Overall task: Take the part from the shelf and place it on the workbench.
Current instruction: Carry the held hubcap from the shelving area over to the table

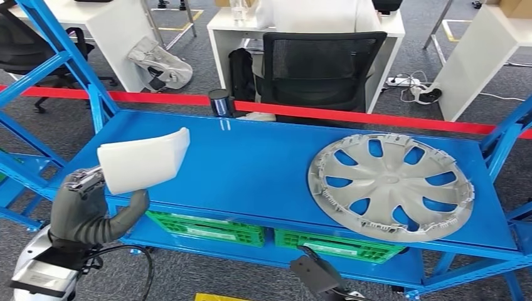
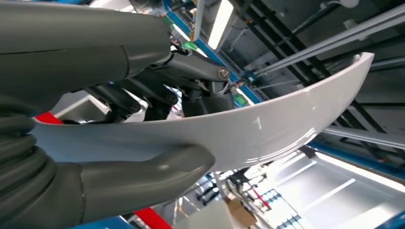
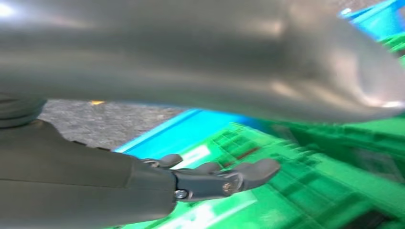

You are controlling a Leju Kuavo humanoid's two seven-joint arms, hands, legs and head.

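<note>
The left robot hand point(image 1: 94, 210) has the white curved panel point(image 1: 144, 160) pinched between its thick thumb and its darker fingers point(image 2: 143, 93), gripping one end only. The panel hangs in the air just over the near left corner of the blue desk point(image 1: 263, 169), not touching it, its free end reaching out over the desk top. In the left wrist view the thumb presses one face and the fingers brace the other, so the hold looks firm but lopsided.

Further along the desk from that corner lies a silver hubcap point(image 1: 390, 187), well apart from the panel. Green crates point(image 1: 207, 227) sit on the shelf below the desk. The right robot hand point(image 3: 210, 179) hangs low by those crates, fingers spread, holding nothing.

Now the risk: gripped at one end, the long glossy panel could pivot or slip in the pinch as it comes down. Let go this near the desk edge, it might tip off to the floor. Carried too far across, it could knock the hubcap.
</note>
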